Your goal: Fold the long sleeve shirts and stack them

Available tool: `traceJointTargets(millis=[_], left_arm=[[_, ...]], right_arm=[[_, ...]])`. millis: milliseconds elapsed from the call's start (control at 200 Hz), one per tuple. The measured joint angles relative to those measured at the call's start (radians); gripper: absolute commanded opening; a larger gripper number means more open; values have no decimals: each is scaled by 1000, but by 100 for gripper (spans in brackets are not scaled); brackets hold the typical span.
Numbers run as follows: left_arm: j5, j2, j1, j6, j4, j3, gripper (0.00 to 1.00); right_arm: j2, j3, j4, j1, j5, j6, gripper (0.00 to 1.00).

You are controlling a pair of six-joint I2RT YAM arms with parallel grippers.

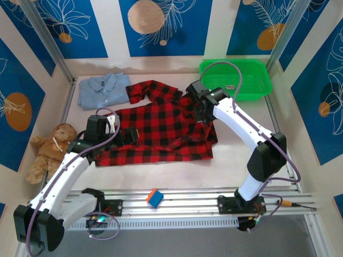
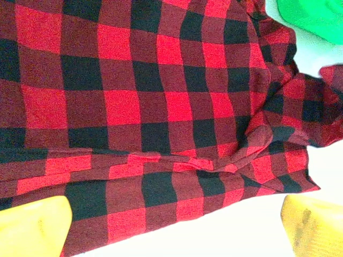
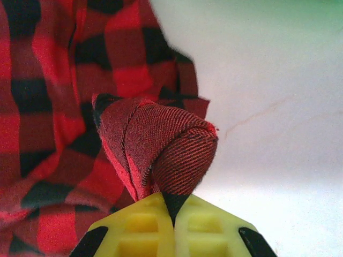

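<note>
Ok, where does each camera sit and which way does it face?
Top external: above and behind the bases, looking down at the table; both arms show.
Left wrist: faces down on the checked flannel shirt; open left claw's yellow fingertips show.
Right wrist: faces the flannel's edge; right claw shut on a fold.
Shared: top and left wrist both catch the green basket.
</note>
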Motion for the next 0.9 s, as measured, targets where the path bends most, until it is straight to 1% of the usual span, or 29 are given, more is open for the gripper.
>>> traceJointTargets(millis=[80, 155, 245, 355, 440, 505, 595, 710, 765, 900], left_arm=[[14, -4, -34, -34, 20, -17, 100], [26, -4, -101, -78, 64, -50, 100], [18, 19, -227, -145, 129, -87, 100], [7, 119, -399, -216, 232, -91, 98], [-2, 210, -497, -269, 320, -91, 94], [-9, 275, -550, -305, 375, -85, 85], [-16, 362, -598, -348, 443, -58, 73], [-28, 470, -634, -405, 541, -12, 63], [-37, 516, -641, -436, 585, 6, 60], [-65, 628, -644, -485, 637, 79, 59]], right_arm=[[-6, -34, -55, 26, -18, 1, 0], [-22, -71, -106, 40, -26, 4, 0], [-53, -92, -160, 39, -27, 4, 0], [-95, -70, -206, 16, -30, 3, 0], [-111, -13, -225, -7, -46, 1, 0], [-114, 45, -224, -20, -64, -6, 0], [-109, 134, -223, -38, -95, -18, 0], [-82, 249, -216, -49, -142, -31, 0], [-56, 300, -211, -54, -165, -34, 0], [27, 410, -203, -60, -212, -39, 0]])
